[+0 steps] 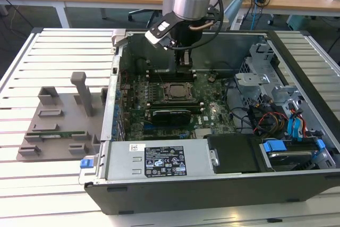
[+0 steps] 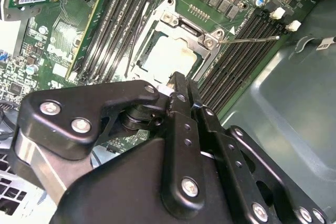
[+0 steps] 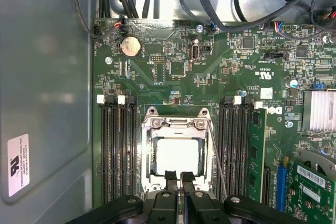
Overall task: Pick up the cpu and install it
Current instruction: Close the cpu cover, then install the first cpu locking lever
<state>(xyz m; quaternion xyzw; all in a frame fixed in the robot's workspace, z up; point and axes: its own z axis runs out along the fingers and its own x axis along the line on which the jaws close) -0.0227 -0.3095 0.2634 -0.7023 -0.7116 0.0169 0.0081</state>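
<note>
Since the fingertips meet with only a sliver between them and nothing clamped there, we log the gripper (image 3: 178,178) as closed and empty. It hangs inside the open case (image 1: 223,192), above the motherboard (image 3: 142,80), over the socket frame (image 3: 148,145) at the rim nearest the fingers.

The cpu (image 3: 178,156) lies flat inside that frame, a pale square directly ahead of the fingertips and just beside them in the first wrist view. We cannot tell whether the tips touch the frame. Being square, the chip has no long axis. Its edges run parallel to the memory slots (image 3: 118,150) that flank the frame on two sides.

A thin wire lever (image 3: 217,156) runs along one side of the frame, its free end slanting out over the slots. Beyond it a green memory stick (image 3: 255,150) stands in a slot. The case wall is well apart, past the opposite bank of slots.

We judge the chip seated; whether the frame is latched we cannot tell.
</note>
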